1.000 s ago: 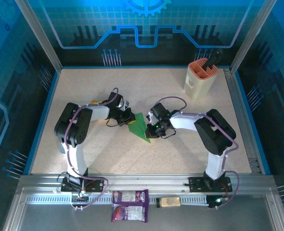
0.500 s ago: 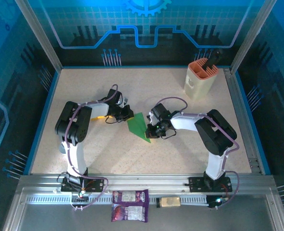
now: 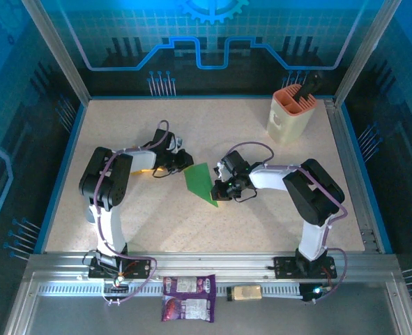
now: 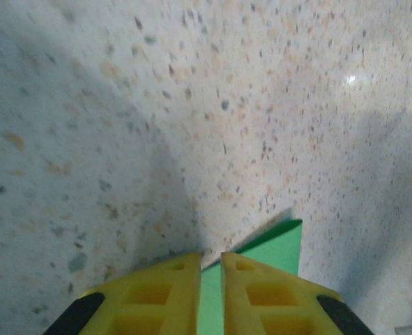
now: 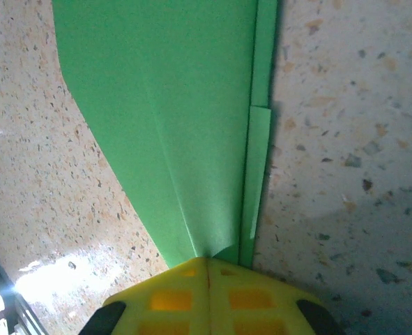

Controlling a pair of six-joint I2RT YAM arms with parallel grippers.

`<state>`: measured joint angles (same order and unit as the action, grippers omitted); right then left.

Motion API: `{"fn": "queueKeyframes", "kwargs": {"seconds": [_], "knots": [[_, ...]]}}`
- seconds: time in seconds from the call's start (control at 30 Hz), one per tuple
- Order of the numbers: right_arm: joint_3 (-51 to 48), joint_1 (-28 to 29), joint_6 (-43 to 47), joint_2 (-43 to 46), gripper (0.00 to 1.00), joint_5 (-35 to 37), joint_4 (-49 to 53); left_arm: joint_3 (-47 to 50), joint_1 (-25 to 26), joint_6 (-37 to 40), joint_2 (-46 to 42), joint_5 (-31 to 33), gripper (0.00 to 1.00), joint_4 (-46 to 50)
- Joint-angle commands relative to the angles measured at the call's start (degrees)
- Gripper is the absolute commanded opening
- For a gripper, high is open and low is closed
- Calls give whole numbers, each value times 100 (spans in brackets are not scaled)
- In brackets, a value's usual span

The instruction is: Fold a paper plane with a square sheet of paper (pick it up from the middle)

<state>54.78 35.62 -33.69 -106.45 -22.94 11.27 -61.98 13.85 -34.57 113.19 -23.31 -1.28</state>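
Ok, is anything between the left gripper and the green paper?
Nothing visible. The left gripper sits at a corner of the green paper, fingers slightly apart; the right gripper is shut on its opposite side.

no legible text, labels or numbers

A robot lab cell: aluminium frame, blue circuit-print walls, speckled table.

A cream, orange-topped holder stands at the far right corner of the speckled table. Purple snack packets and a tan box lie beyond the table's near edge.
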Motion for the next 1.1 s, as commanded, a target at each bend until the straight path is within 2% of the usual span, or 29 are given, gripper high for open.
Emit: {"fn": "queueKeyframes", "kwargs": {"seconds": [0.0, 0.27, 0.43, 0.5, 0.63, 0.77, 1.07], "knots": [[-316, -54, -49, -468, 9, 842, 1099, -65, -234, 25, -222, 593, 18, -210], [215, -124, -215, 397, 16, 111, 462, -205, -229, -243, -1269, 354, 20, 249], [199, -315, -447, 1103, 32, -24, -329, 308, -231, -525, -1999, 301, 33, 303], [106, -400, -404, 1189, 36, 49, -471, 574, -226, -602, -2299, 341, 40, 328], [158, -551, -70, 974, 39, 21, -341, 1170, -225, -850, -2780, 315, 52, 242], [401, -591, 249, 580, 40, -364, -320, 1788, -220, -1204, -3080, 176, 62, -43], [844, -591, 413, -133, 36, -817, -439, 2512, -189, -1565, -3128, -56, 75, -613]]}}
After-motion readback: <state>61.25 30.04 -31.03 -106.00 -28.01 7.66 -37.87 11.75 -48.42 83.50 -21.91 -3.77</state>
